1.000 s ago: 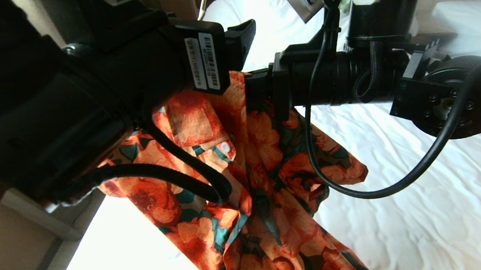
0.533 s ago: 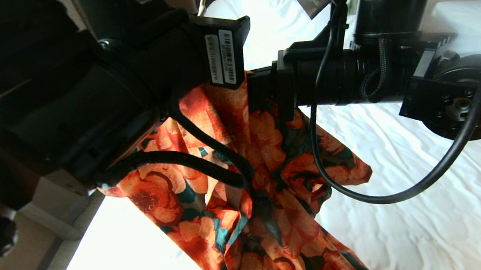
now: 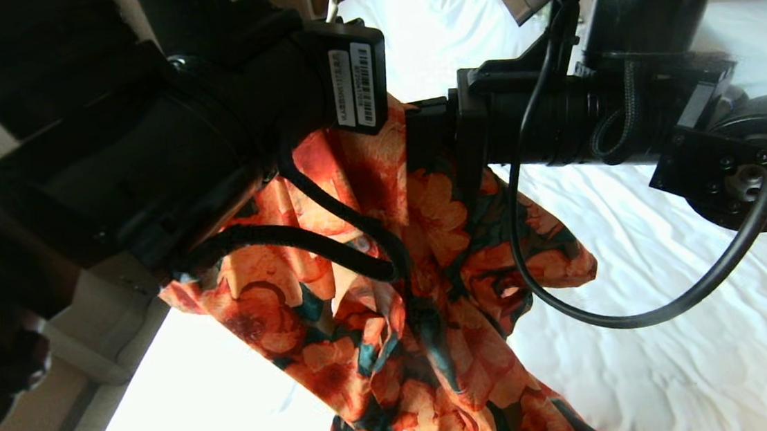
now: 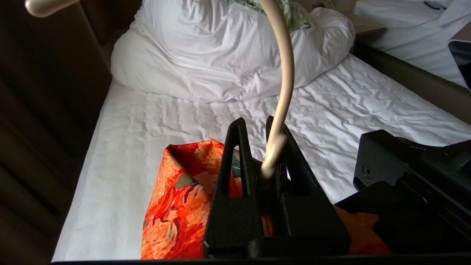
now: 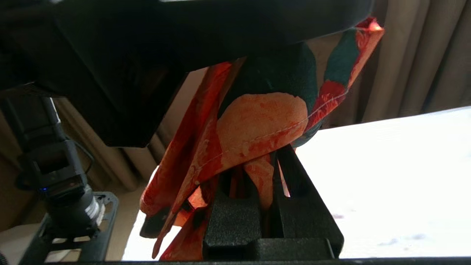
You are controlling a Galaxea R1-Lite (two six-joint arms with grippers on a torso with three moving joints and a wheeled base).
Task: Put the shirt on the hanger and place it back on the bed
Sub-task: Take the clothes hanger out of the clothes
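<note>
Orange-flowered shirt [image 3: 425,295] hangs bunched, pinched by right gripper [image 5: 270,173]; left gripper [image 4: 262,154] clamps hanger [image 4: 285,81].

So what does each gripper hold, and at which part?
Left gripper: hanger, at the base of its hook. Right gripper: shirt, by a bunched fold near its top.

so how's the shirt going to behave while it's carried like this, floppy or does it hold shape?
Likely floppy: the shirt hangs in loose folds below both arms. Probably light, since the right gripper holds it by a pinched fold. It may swing or slip off the hanger, gripped at its neck by the left gripper.
</note>
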